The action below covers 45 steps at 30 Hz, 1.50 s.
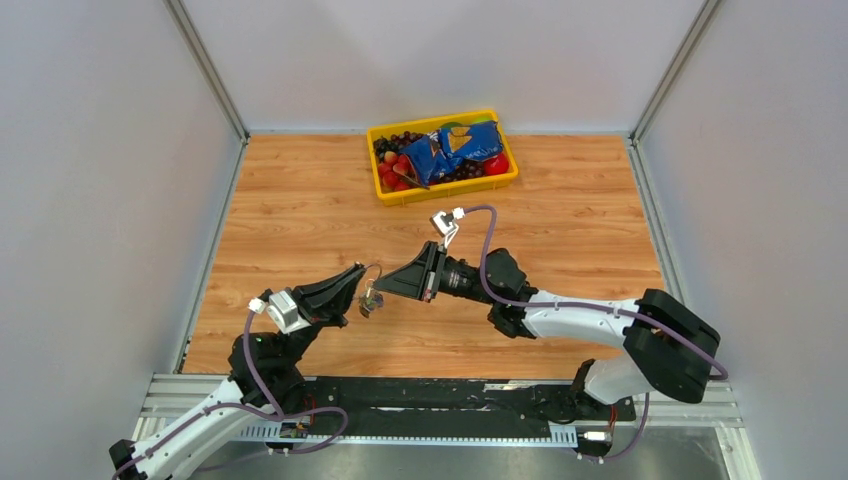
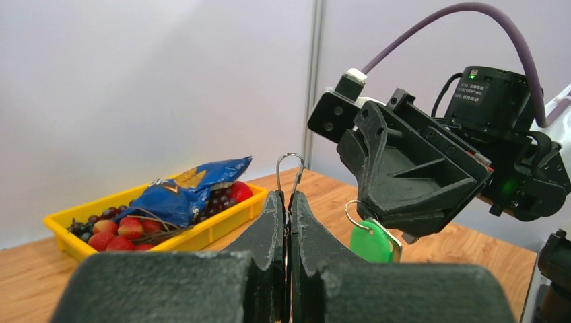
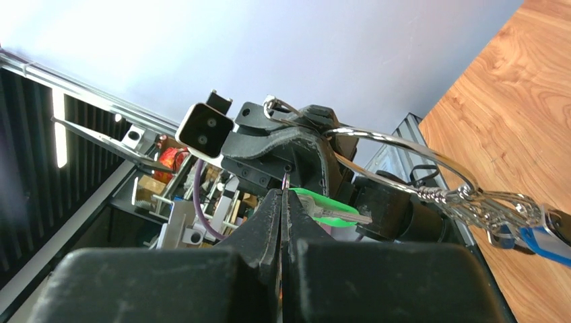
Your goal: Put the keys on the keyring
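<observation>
Left gripper (image 2: pixel 284 199): closed, with both fingers pressed flat on the wire of the keyring. A narrow arc of wire stands up just beyond its fingertips.

Right gripper (image 3: pixel 283 196): closed, pinching the green key. It points tip to tip at the left gripper and is raised off the table.

Keyring (image 3: pixel 404 153): a thin silver loop clamped in the left gripper. From the right wrist it arcs out of the left gripper's tips, passes above the right fingertips and runs off to their right. From above it sits in the gap between the two grippers (image 1: pixel 373 272).

Green key (image 2: pixel 374 242): it hangs under the right gripper's fingertips, just right of the left fingers. The green tag faces the left wrist camera, with a small silver loop at the tag's top. From the right wrist its metal blade pokes out to the right, just past the fingertips and below the keyring's wire (image 3: pixel 323 208). Whether blade and wire touch cannot be told.

Hung keys (image 3: pixel 532 232) (image 1: pixel 370 303): a cluster on the far right end of the keyring, one with a blue tag. From above they dangle below the gap between the grippers.

Table (image 1: pixel 300 200): a wood-grain top beneath both grippers.

Tray (image 1: pixel 446 193): yellow, well beyond both grippers at the far edge of the table.

Bag (image 1: pixel 457 150): blue and crumpled, lying in the tray on red and dark fruit.
</observation>
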Available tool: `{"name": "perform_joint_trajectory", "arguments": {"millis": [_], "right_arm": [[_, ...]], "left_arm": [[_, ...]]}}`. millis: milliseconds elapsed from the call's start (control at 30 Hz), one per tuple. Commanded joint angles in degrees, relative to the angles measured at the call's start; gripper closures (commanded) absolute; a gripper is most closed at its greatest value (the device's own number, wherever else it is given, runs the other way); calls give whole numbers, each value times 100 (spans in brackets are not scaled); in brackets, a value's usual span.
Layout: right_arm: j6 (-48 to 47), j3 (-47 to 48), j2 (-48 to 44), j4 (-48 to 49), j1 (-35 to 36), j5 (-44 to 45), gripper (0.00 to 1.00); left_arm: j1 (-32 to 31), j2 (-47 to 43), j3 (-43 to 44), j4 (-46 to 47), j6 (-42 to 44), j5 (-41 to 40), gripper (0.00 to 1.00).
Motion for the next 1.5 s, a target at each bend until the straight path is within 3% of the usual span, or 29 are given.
{"name": "perform_joint_trajectory", "arguments": {"millis": [0,1467], "right_arm": [[259,332,179,725,30,203,100],[663,391,614,1203,-59,410,100]], "left_arm": [[-12,-41,-27,357,133,-95,99],[-16,-69,-44,451,23,649,99]]}}
